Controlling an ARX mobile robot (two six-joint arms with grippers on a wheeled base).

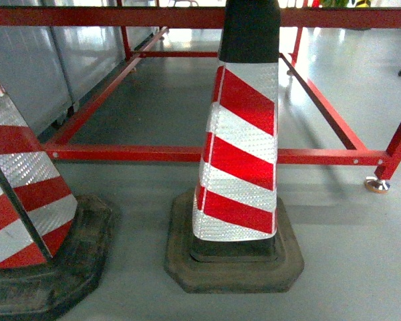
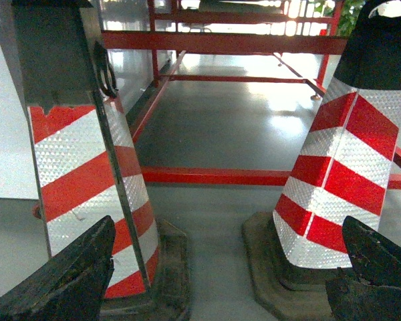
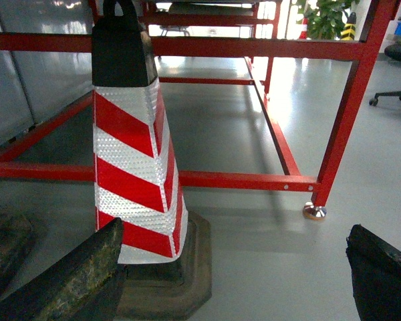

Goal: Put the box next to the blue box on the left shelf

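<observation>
Flanking bare floor (image 1: 334, 254), both grippers, left (image 2: 220, 281) and right (image 3: 240, 281), gape released beside cones (image 1: 240, 147).

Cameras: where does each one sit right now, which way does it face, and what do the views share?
Head: on the robot, slanting down at a striped cone before the red frame; no robot parts show.
Left wrist: low, facing forward between two cones; left pincer open.
Right wrist: low, facing forward past the cone; right pincer open.
All share that cone and the frame. No box or shelf visible.

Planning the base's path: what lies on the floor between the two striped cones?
Bare grey floor separates the left cone from the right cone, clearest in the left wrist view.
</observation>
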